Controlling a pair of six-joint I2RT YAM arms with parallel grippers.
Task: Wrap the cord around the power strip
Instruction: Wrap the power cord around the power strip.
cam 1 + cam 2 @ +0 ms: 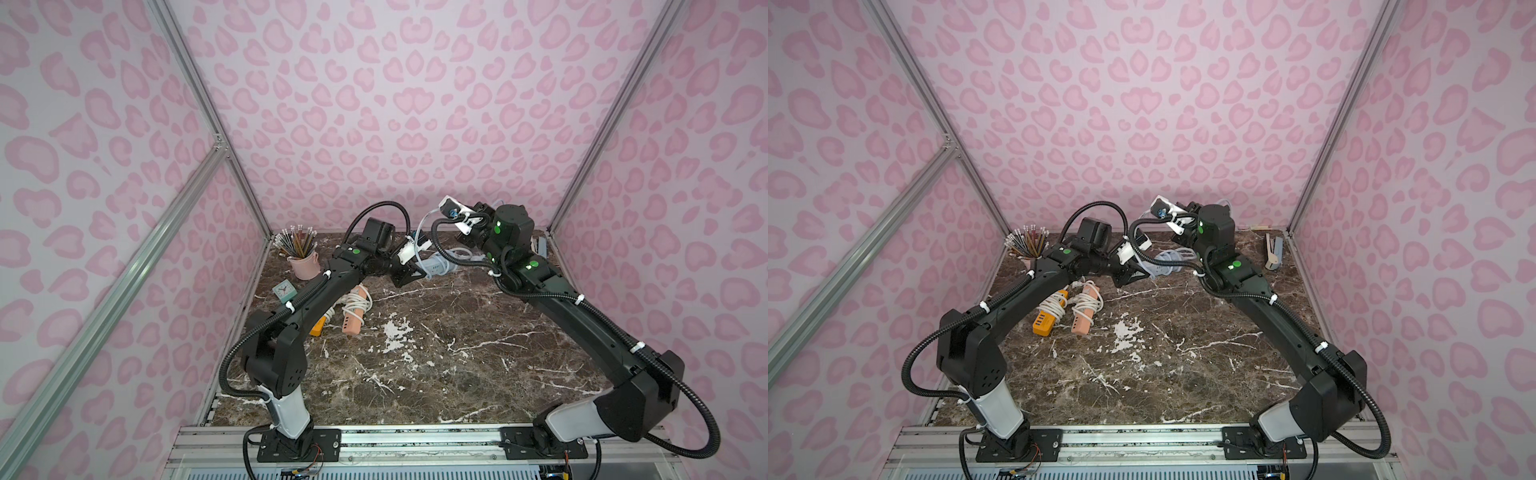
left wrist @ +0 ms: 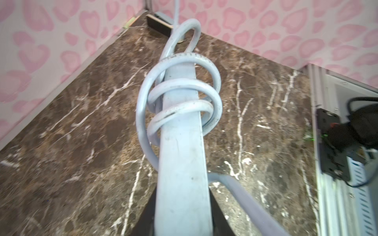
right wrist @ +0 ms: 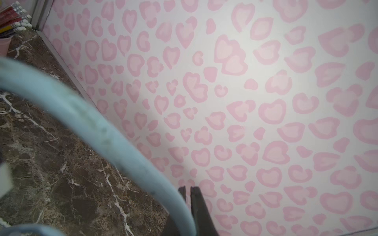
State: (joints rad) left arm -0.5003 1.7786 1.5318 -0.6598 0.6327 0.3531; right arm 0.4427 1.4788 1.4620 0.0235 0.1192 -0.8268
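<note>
Evidently the pale-blue power strip [image 2: 182, 163] was clamped at its left end by the left gripper [image 1: 410, 275], while its cord [image 3: 92, 122], judged stiff and springy, was pinched by the right gripper [image 3: 188, 190].

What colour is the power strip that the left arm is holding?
The power strip is pale blue-grey, matching the cord coiled around it. The left wrist view shows it best.

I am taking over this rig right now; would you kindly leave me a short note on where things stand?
Left gripper: shut on the power strip, at one end.
Right gripper: shut on the cord, raised beyond the strip.
Done: a few loose loops lie around the strip.
Left: wind the remaining cord on, tighten the loops, then set it down.
</note>
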